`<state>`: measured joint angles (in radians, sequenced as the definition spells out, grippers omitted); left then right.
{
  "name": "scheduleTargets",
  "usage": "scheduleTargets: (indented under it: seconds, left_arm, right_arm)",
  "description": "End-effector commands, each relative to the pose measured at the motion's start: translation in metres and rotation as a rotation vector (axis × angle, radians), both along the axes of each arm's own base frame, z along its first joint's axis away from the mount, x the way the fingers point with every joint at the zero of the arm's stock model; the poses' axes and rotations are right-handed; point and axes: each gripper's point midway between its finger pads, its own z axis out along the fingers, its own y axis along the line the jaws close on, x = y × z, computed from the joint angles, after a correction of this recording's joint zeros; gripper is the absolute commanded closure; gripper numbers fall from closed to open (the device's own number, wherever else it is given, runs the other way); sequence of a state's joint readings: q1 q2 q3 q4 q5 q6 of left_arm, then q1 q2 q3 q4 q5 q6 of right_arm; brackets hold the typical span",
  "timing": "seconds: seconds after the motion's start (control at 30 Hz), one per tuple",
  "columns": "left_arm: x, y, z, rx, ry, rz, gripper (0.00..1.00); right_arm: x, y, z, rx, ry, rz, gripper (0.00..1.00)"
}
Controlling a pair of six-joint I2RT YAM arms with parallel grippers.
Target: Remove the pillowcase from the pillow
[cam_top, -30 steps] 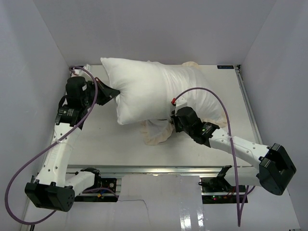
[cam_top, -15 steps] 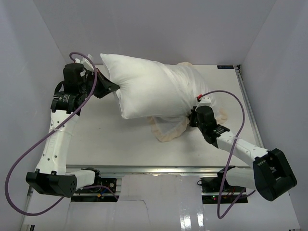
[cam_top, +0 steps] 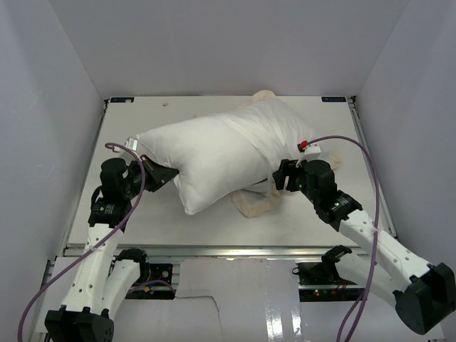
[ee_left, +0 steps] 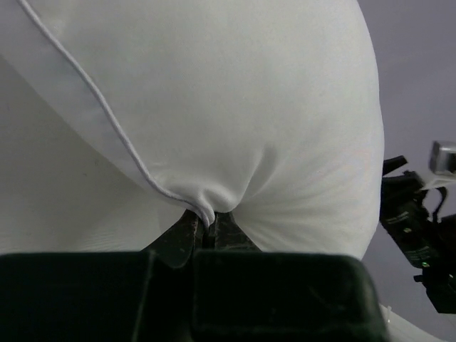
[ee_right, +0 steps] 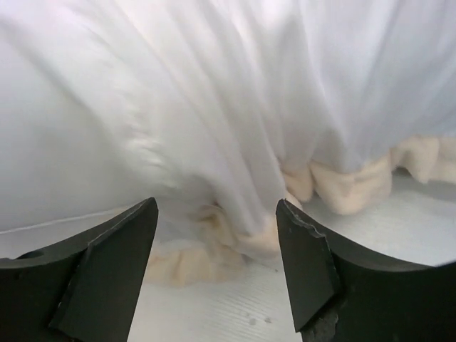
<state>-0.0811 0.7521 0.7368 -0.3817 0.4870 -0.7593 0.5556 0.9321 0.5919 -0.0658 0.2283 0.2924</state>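
Pillow (cam_top: 206, 153), plump white rectangular cushion: long axis ran near-left to far-right. Left gripper (ee_left: 206, 229) pinched its left end; right gripper (ee_right: 217, 208) gaped beside cream-frilled fabric pillowcase (cam_top: 258, 203).

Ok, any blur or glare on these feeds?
Right wrist: pillowcase smeared, right claw sharp. Left wrist: pillow crisp, left claw dark and soft-focus. Top: even light, soft shadow under the pillow.

From above and behind, looking down on the table (cam_top: 192, 228); from the wrists, close against pillow (ee_left: 214, 92) and pillowcase (ee_right: 349, 189), both also visible from above.
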Motion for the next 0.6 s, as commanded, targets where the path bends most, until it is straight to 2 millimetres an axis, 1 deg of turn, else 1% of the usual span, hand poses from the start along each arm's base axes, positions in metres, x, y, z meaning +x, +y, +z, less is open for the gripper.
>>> scheduleTargets:
  seconds: [0.0,0.03,0.07,0.1,0.13,0.17,0.2,0.23,0.27,0.3,0.33,0.37,0.4,0.43,0.47,0.5,0.53,0.57]
  left_arm:
    - [0.004,-0.007,0.023,-0.079,-0.153,-0.019,1.0]
    - [0.004,-0.006,0.009,-0.074,-0.127,-0.011,1.0]
    - [0.005,-0.005,0.002,-0.067,-0.114,-0.004,1.0]
    - [0.005,-0.005,-0.005,-0.063,-0.101,-0.008,1.0]
    - [0.004,-0.006,-0.018,-0.065,-0.08,-0.014,1.0]
    - [0.002,-0.007,-0.025,-0.069,-0.072,-0.02,1.0]
    - [-0.001,-0.008,-0.028,-0.079,-0.072,-0.027,1.0]
    - [-0.004,-0.009,-0.039,-0.081,-0.059,-0.032,1.0]
    - [-0.006,-0.01,-0.043,-0.082,-0.057,-0.038,1.0]
    - [-0.008,-0.009,-0.043,-0.075,-0.07,-0.039,1.0]
    - [-0.009,-0.009,-0.045,-0.074,-0.071,-0.038,1.0]
    - [-0.011,-0.009,-0.049,-0.074,-0.065,-0.039,1.0]
    - [-0.012,-0.009,-0.05,-0.074,-0.066,-0.039,1.0]
    - [-0.015,-0.01,-0.049,-0.08,-0.072,-0.046,1.0]
    - [-0.016,-0.01,-0.05,-0.081,-0.071,-0.05,1.0]
    - [-0.016,-0.011,-0.049,-0.081,-0.075,-0.054,1.0]
    - [-0.017,-0.011,-0.049,-0.077,-0.079,-0.06,1.0]
    - [-0.017,-0.011,-0.046,-0.071,-0.088,-0.061,1.0]
  right_arm:
    - [-0.01,0.027,0.084,0.129,-0.178,0.159,0.26]
    - [-0.01,0.032,0.098,0.141,-0.216,0.192,0.23]
    - [-0.006,0.041,0.119,0.171,-0.282,0.224,0.21]
    - [0.0,0.056,0.135,0.183,-0.297,0.286,0.19]
    - [0.007,0.064,0.147,0.166,-0.322,0.316,0.18]
    - [0.014,0.073,0.152,0.149,-0.317,0.341,0.17]
    - [0.03,0.089,0.137,0.113,-0.259,0.376,0.16]
    - [0.043,0.099,0.18,0.104,-0.341,0.395,0.15]
    - [0.054,0.106,0.182,0.078,-0.329,0.4,0.14]
    - [0.072,0.121,0.155,0.03,-0.24,0.428,0.12]
    - [0.084,0.131,0.196,0.042,-0.306,0.44,0.12]
    - [0.088,0.141,0.189,0.015,-0.26,0.489,0.11]
    - [0.106,0.156,0.164,-0.011,-0.199,0.514,0.1]
    - [0.112,0.169,0.185,0.003,-0.234,0.529,0.1]
    - [0.12,0.174,0.175,-0.042,-0.235,0.547,0.09]
    - [0.13,0.185,0.147,-0.07,-0.186,0.558,0.09]
    - [0.137,0.189,0.147,-0.076,-0.188,0.556,0.09]
    - [0.146,0.195,0.121,-0.099,-0.143,0.554,0.09]
